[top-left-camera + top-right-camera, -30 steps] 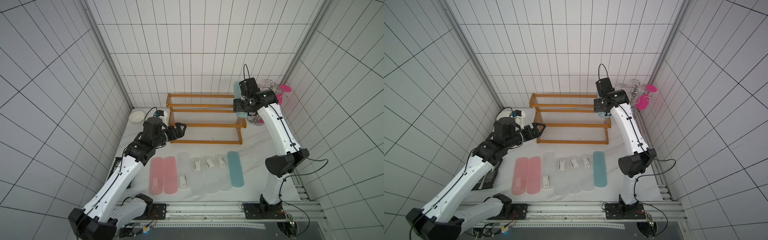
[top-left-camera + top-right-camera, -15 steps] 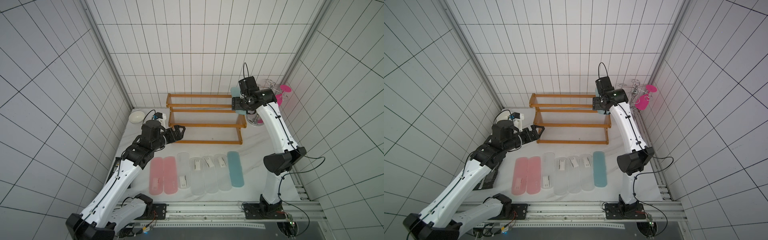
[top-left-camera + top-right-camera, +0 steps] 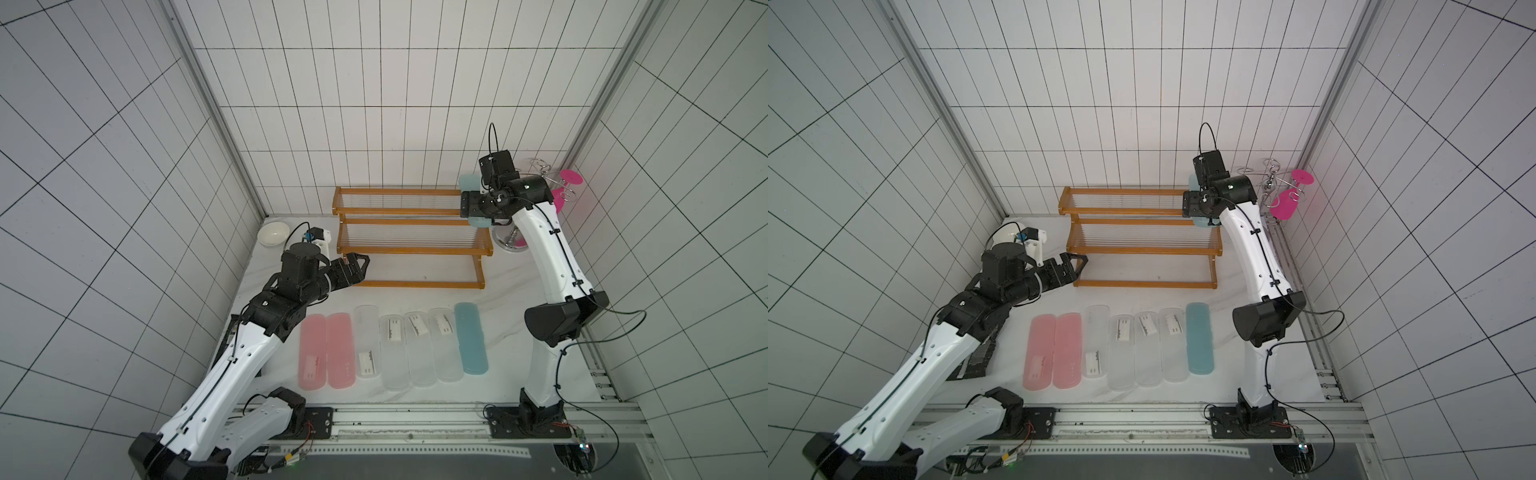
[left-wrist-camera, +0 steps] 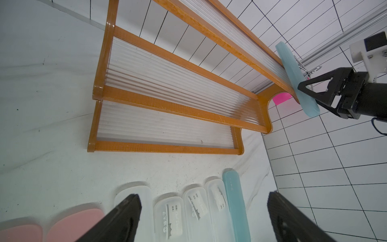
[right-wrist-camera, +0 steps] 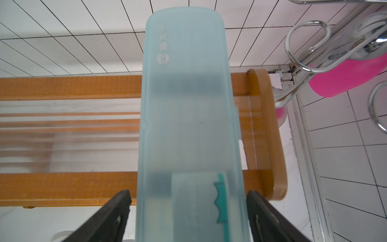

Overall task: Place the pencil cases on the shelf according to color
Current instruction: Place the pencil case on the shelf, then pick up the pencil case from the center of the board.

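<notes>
Here, at the left, the left gripper [image 3: 361, 269] hovers beside the left end of the shelf [image 3: 411, 250], its jaws spread wide apart. The shelf is an orange-brown wooden rack of three stepped tiers with clear rods, standing at the back of the white worktop [image 3: 415, 299].

In front of it, seven pencil cases lie side by side in a row on the worktop. From the left come two pink cases [image 3: 312, 357], then four clear cases [image 3: 419, 353], some with white labels, then one teal case [image 3: 470, 338].

At the top tier's right end, the shelved teal case [image 5: 184, 115] lies crosswise, sticking out past the front and back rails. The right gripper [image 5: 188, 197] straddles its middle. Its jaws are spread, with a thin gap showing on each side.

Further right stands a chrome wire stand [image 3: 540, 170] carrying something bright pink [image 3: 570, 179].
</notes>
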`<state>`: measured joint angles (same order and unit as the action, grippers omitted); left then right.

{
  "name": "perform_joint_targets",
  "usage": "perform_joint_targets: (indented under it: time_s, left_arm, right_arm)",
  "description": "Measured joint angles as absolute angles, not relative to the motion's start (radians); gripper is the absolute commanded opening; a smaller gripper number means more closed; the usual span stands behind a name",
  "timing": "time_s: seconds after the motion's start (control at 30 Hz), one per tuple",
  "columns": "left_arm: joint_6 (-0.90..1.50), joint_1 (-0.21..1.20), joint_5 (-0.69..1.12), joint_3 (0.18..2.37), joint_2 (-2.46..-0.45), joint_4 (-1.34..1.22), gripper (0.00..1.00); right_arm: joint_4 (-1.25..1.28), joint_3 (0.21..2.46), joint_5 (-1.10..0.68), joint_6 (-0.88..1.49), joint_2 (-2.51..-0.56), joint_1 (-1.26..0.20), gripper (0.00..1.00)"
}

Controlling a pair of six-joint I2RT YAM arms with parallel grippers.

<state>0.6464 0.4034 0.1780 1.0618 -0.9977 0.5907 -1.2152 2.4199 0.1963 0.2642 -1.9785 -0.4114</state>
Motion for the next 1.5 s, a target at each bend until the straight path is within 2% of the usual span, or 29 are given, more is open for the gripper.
perform_joint_targets:
  time_s: [0.2, 0.33, 0.5, 0.7, 0.87, 1.2, 1.5]
  left_arm:
    - [0.646, 0.403, 0.159, 1.062, -0.989, 0.612, 0.98]
    - [0.644, 0.403, 0.138, 1.066, -0.966, 0.654, 0.99]
    - [0.636, 0.403, 0.131, 1.075, -0.933, 0.704, 0.98]
    - [0.594, 0.403, 0.132, 1.102, -0.892, 0.777, 0.99]
    - [0.532, 0.398, 0.098, 1.111, -0.844, 0.829, 0.99]
    - [0.450, 0.324, 0.060, 0.924, -0.724, 0.767, 0.98]
    - [0.418, 0.310, 0.073, 0.818, -0.697, 0.688, 0.98]
  right_arm:
    - [-1.206, 2.420, 0.169, 0.278, -1.974, -0.411, 1.00]
    - [-1.201, 2.420, 0.141, 0.287, -1.932, -0.410, 0.99]
    - [-1.172, 2.356, 0.106, 0.297, -1.752, -0.410, 1.00]
    - [-1.135, 2.059, 0.088, 0.325, -1.411, -0.411, 0.98]
    - [-1.119, 1.771, 0.093, 0.368, -1.214, -0.445, 0.97]
    - [-1.110, 1.329, 0.128, 0.520, -0.961, -0.640, 0.94]
    - [-1.079, 1.096, 0.192, 0.661, -0.890, -0.756, 0.94]
